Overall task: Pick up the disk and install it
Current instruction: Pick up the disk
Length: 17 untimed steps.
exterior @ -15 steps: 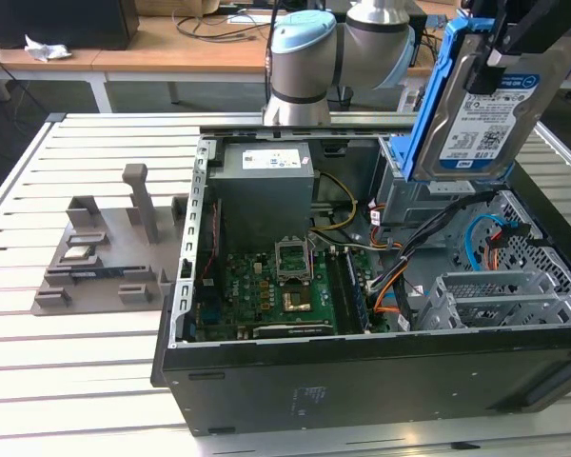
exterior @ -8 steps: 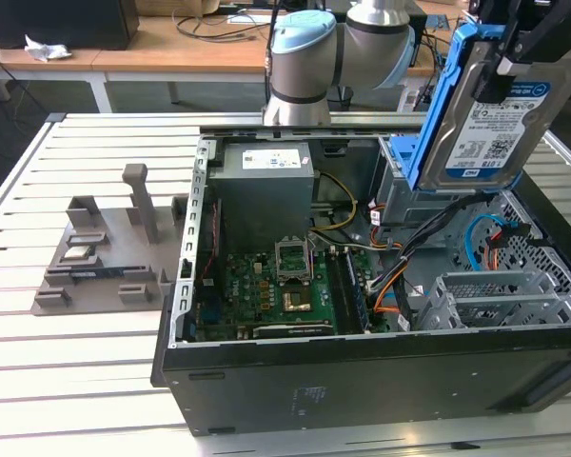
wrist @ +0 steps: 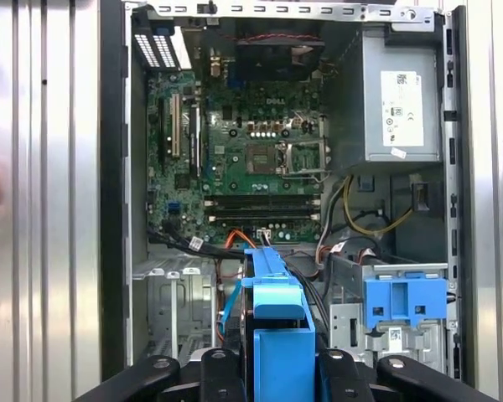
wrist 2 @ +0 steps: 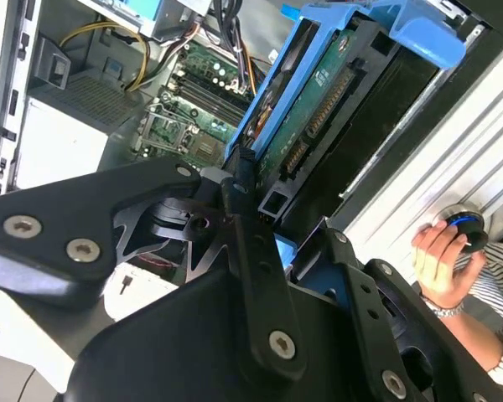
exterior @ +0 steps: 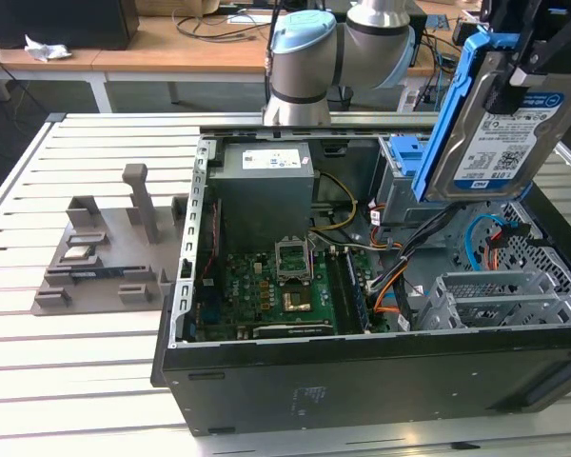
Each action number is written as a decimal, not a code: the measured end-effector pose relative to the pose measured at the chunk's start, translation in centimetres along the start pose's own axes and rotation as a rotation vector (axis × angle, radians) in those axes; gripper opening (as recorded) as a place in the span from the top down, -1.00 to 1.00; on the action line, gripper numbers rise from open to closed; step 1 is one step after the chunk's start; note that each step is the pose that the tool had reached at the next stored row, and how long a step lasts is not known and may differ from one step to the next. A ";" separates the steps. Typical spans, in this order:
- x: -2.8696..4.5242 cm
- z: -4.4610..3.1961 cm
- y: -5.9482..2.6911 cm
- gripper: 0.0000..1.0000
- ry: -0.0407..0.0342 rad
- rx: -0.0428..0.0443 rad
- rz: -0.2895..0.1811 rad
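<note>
The end effector (exterior: 514,71) pinches the disk (exterior: 490,133) by its flat faces, between the blue rails, upright above the open computer case (exterior: 266,367) at the exterior view's right. Good handling likely means a firm grip, square rails, and clearance from the cables (exterior: 428,233).

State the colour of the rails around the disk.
Blue; the rails on the disk show best in the exterior view.

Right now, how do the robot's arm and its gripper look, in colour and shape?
The silver-grey, tube-shaped robot arm has thick round joints closed by light blue plastic caps. The black metal gripper is built of flat, angular links joined by silver screws. Its fingers are long, narrow black bars.
</note>
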<state>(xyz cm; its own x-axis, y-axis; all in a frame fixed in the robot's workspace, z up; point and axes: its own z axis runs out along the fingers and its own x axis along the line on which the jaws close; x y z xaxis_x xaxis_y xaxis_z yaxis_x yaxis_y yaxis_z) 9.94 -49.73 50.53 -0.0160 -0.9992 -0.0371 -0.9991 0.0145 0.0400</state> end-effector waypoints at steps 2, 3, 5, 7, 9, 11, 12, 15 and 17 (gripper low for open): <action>0.44 -0.01 -0.05 0.26 -0.0001 0.0000 0.000; 0.60 -0.02 -0.06 0.26 0.0000 0.0000 0.000; 0.93 -0.03 -0.10 0.26 -0.0001 0.0000 0.000; 1.31 -0.05 -0.15 0.26 0.0000 -0.0001 0.000; 1.58 -0.05 -0.18 0.26 -0.0001 0.0000 0.000; 1.87 -0.06 -0.22 0.26 -0.0001 0.0000 0.000; 1.97 -0.07 -0.24 0.26 -0.0001 0.0000 0.000; 2.30 -0.08 -0.28 0.26 0.0000 0.0000 0.000; 2.53 -0.09 -0.32 0.26 -0.0001 0.0000 0.000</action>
<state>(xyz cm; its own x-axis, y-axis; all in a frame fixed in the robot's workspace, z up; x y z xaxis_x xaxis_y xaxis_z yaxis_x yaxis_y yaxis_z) 10.23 -52.27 50.51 -0.0161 -0.9992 -0.0372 -0.9991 0.0146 0.0400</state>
